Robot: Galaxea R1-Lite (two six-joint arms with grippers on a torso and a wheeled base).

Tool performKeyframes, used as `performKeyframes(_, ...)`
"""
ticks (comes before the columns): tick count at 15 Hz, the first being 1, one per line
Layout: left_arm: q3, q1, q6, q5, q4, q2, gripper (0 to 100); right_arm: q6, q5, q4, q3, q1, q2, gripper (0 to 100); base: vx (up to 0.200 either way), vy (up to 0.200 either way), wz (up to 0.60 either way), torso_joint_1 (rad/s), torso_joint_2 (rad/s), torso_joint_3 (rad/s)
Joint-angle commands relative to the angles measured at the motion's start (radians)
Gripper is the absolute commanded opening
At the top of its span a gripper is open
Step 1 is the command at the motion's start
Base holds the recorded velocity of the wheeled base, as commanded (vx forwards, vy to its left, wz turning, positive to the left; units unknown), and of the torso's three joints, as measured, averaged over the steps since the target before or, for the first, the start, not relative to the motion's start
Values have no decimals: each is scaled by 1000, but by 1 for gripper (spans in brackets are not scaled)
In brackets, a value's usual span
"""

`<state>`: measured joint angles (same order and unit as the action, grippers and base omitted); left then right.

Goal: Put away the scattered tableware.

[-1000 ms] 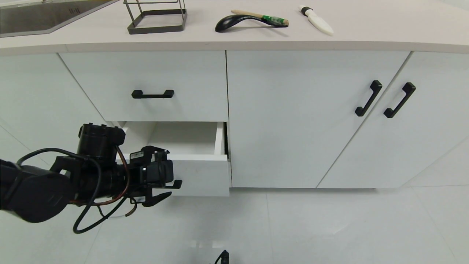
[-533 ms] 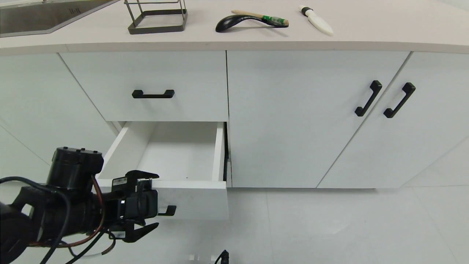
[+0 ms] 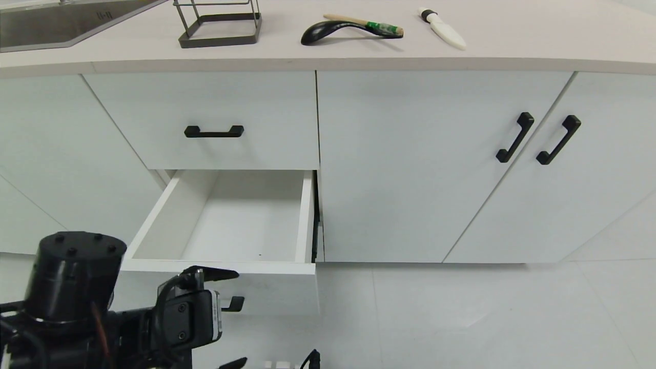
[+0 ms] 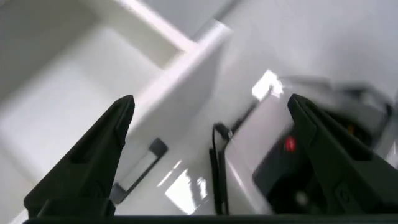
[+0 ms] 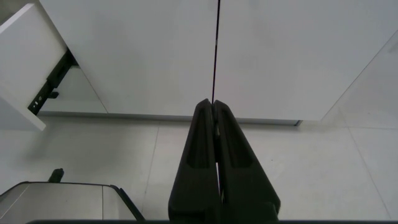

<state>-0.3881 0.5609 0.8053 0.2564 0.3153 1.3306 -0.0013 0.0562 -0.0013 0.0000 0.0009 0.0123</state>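
Left tool (image 3: 228, 319), fingers wide apart, sits just in front of the pulled-out drawer (image 3: 306, 215), by its handle (image 3: 234, 303). Right tool (image 5: 216, 155) is pressed together in front of the cabinet doors, well right of the drawer. Black spoon (image 3: 328, 29) & white knife (image 3: 442, 28) lie on the surface (image 3: 512, 46) above and right of the drawer, none stowed yet. The drawer front juts out; the floor (image 3: 461, 318) to its right gives room.

I see a dark wire rack (image 3: 218, 28) standing on the pale countertop (image 3: 512, 51), and to the rack's left a steel basin, probably a sink (image 3: 61, 20), set into the same top. Below the rack is a closed drawer (image 3: 205, 97) with a black bar handle (image 3: 213, 131). Lower down and well to the rack's right, a slanted black door handle (image 3: 515, 137) and its twin handle (image 3: 558, 139) sit close together on white cabinet doors (image 3: 410, 164).
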Motion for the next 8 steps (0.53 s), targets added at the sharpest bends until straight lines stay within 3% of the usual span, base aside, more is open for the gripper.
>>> performKeyframes(1, -11, 109, -247, -20, 10, -148, 100, 0, 1, 0, 0, 1, 1, 0, 0, 0, 0, 0, 0, 0)
performKeyframes(3, -9, 7, -453, -51, 30, -189, 100, 0, 1, 0, 0, 1, 1, 0, 0, 0, 0, 0, 0, 0)
performKeyframes(4, -8, -44, -526, -51, 47, -208, 100, 0, 1, 0, 0, 1, 1, 0, 0, 0, 0, 0, 0, 0)
performKeyframes(5, -15, -141, -658, -51, 114, -229, 100, 0, 1, 0, 0, 1, 1, 0, 0, 0, 0, 0, 0, 0)
performKeyframes(6, -21, -219, -724, -51, 205, -232, 100, 0, 1, 0, 0, 1, 1, 0, 0, 0, 0, 0, 0, 0)
performKeyframes(7, -18, -253, -741, -51, 254, -240, 100, 0, 1, 0, 0, 1, 1, 0, 0, 0, 0, 0, 0, 0)
performKeyframes(8, 2, -306, -765, -49, 375, -292, 100, 0, 1, 0, 0, 1, 1, 0, 0, 0, 0, 0, 0, 0)
